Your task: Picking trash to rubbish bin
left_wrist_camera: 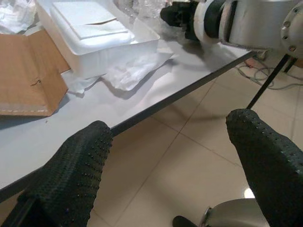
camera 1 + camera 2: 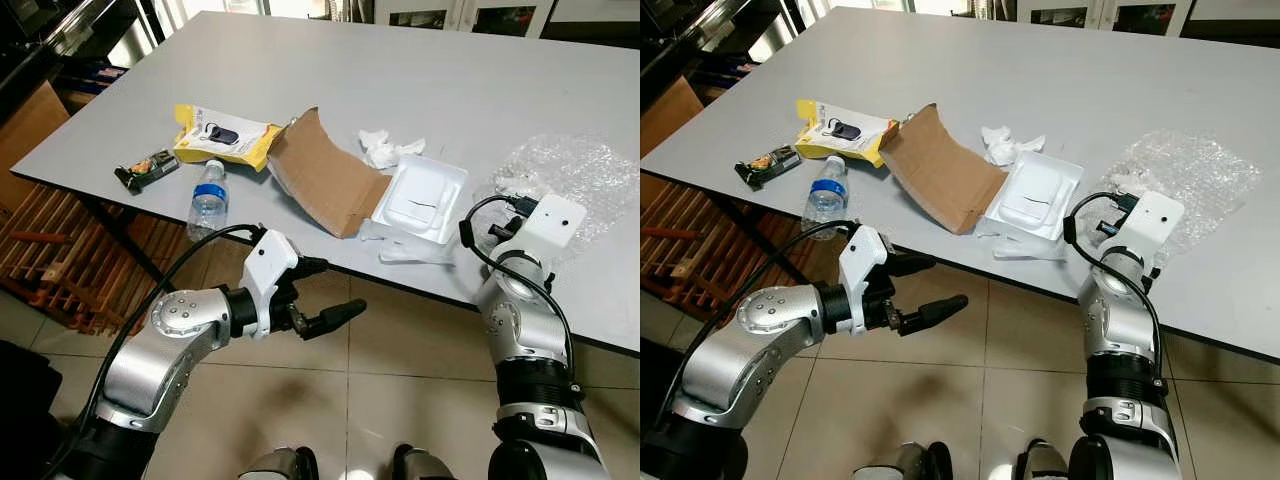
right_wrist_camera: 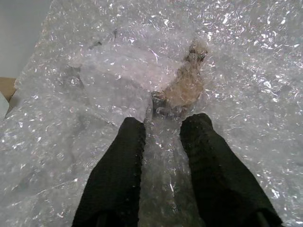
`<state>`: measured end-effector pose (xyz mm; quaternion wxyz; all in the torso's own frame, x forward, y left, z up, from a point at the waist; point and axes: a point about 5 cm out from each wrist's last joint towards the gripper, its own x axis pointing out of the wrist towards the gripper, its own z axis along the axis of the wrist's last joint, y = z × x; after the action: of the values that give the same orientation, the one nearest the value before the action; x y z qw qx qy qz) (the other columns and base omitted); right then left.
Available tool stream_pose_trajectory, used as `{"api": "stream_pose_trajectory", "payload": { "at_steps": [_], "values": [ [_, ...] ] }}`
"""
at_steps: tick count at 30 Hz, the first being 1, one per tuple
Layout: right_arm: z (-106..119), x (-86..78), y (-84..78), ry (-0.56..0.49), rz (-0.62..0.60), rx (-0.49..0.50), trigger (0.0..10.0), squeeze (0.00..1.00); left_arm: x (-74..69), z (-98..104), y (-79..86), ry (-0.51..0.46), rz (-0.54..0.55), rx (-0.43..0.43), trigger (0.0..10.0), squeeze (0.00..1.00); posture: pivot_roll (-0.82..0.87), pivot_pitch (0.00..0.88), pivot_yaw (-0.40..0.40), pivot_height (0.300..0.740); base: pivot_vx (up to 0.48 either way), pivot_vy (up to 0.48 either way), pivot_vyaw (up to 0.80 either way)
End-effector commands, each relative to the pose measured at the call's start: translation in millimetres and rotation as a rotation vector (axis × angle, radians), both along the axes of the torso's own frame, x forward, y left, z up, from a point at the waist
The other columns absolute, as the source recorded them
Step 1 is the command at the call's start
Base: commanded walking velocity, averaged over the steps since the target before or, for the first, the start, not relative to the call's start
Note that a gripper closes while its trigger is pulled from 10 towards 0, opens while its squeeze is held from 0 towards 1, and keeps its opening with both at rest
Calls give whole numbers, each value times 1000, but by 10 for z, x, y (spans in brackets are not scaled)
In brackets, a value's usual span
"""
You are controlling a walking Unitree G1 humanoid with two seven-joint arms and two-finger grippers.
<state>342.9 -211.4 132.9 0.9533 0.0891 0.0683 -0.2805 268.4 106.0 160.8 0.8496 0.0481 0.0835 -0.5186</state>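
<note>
Bubble wrap (image 3: 156, 75) lies at the table's (image 2: 400, 70) right edge, a fold between the right pincer's parted fingers. Being thin and slick, it could slip free or drag nearby litter along. Left pincer (image 1: 170, 156) hangs spread beyond the table edge.

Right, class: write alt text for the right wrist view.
Two black fingers of the right gripper stand apart on either side of a fold of clear bubble wrap, which lies crumpled across the frame.
</note>
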Motion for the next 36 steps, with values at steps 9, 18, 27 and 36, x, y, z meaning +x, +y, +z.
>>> {"api": "stream_pose_trajectory", "payload": {
  "at_steps": [9,18,27,36],
  "values": [
    [-454,-140,70,173,12,103,0,0,-35,57,-15,-3,-43,-6,10000,0,74,169,145,740,0,0,0],
    [-453,-138,53,171,8,104,0,0,-34,45,-21,1,-39,-2,10000,0,74,169,145,740,0,0,0],
    [-317,-103,44,96,-4,45,0,0,-32,50,-20,-3,-31,-3,10000,0,81,168,144,740,0,0,0],
    [109,-60,59,-109,6,-124,0,0,-2,54,-31,-11,-21,-7,10000,0,75,160,138,740,0,0,0]
  ]
}}
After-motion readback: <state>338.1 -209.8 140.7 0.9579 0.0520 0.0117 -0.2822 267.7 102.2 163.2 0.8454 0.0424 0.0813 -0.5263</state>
